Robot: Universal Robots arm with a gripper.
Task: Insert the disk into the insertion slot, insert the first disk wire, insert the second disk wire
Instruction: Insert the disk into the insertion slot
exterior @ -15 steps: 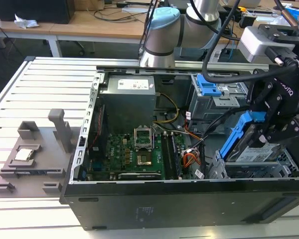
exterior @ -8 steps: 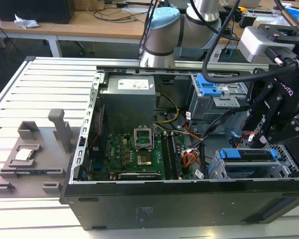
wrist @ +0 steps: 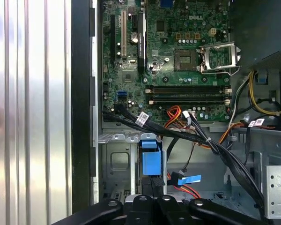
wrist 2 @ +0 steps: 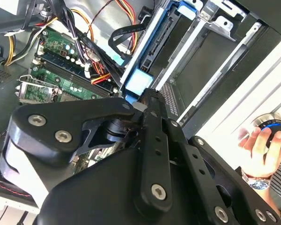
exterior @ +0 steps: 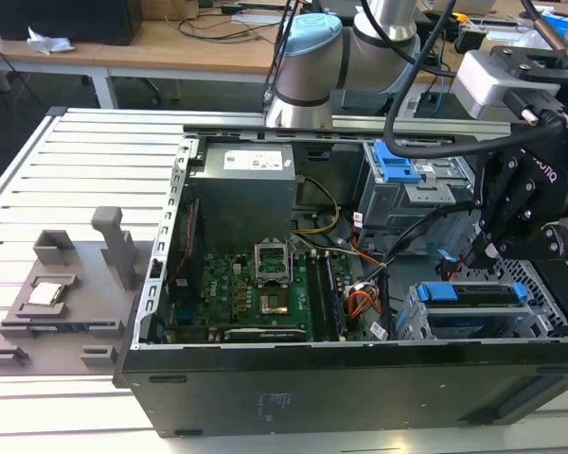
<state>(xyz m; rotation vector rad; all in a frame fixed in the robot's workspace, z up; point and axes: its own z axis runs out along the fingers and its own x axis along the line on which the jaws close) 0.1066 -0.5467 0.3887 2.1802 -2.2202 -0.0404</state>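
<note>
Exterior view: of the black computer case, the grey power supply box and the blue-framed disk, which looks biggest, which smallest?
Largest to smallest:
1. computer case
2. power supply box
3. disk, seen edge-on

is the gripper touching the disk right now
No: in the exterior view the gripper is above the disk, with a visible gap.

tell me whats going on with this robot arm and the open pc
A robot arm is working inside an open computer case. Its end effector hangs right over the disk, which already appears to sit in the insertion slot, its blue carrier showing. Loose wires run past the slot. In the second wrist view a person's hand rests on a round blue-topped object.
</note>
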